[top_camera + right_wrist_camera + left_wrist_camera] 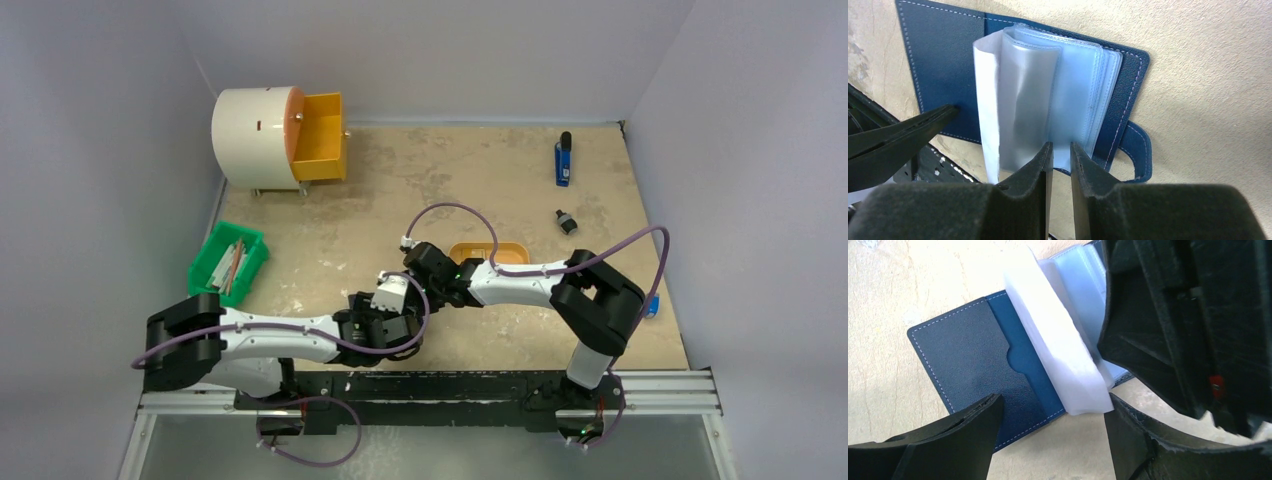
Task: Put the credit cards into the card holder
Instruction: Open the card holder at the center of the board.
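The navy card holder (968, 355) lies open on the tan table and also shows in the right wrist view (943, 60). Its clear inner sleeves (1073, 85) fan upward, whitish in the left wrist view (1048, 330). Its snap tab (1140, 150) sticks out at the side. My left gripper (1053, 407) is open and empty, straddling the holder's near edge. My right gripper (1061, 147) is at the sleeves' edge, jaws nearly together, with the sleeves seen between them. In the top view both grippers (385, 310) (432, 270) hide the holder. I cannot make out any loose credit cards.
An orange oval tray (490, 250) sits just behind the right arm, partly hidden. A green bin of sticks (228, 262) is at the left. A white drum with an orange drawer (320, 150) stands at the back left. A blue object (563, 160) and a small black one (567, 222) lie at the back right.
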Robot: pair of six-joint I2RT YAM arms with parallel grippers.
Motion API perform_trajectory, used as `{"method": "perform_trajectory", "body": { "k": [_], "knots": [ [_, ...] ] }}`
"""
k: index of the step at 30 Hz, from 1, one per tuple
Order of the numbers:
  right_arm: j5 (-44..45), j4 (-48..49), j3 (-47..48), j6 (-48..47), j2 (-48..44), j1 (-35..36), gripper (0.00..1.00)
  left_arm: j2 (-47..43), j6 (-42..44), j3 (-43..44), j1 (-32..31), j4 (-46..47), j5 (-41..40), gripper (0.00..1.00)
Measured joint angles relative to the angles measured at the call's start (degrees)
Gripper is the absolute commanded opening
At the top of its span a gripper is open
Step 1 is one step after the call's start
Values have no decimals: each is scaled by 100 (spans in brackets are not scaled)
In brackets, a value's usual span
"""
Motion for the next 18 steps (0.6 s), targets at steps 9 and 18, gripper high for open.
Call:
{"method": "perform_trajectory", "body": {
  "k": [9,18],
  "knots": [
    [2,-2,0,-2,0,0,22,409,-319,249,-22,-402,-435,67],
    [0,0,0,-2,0,0,22,131,-774,256,-22,-557,-876,56]
  ]
}}
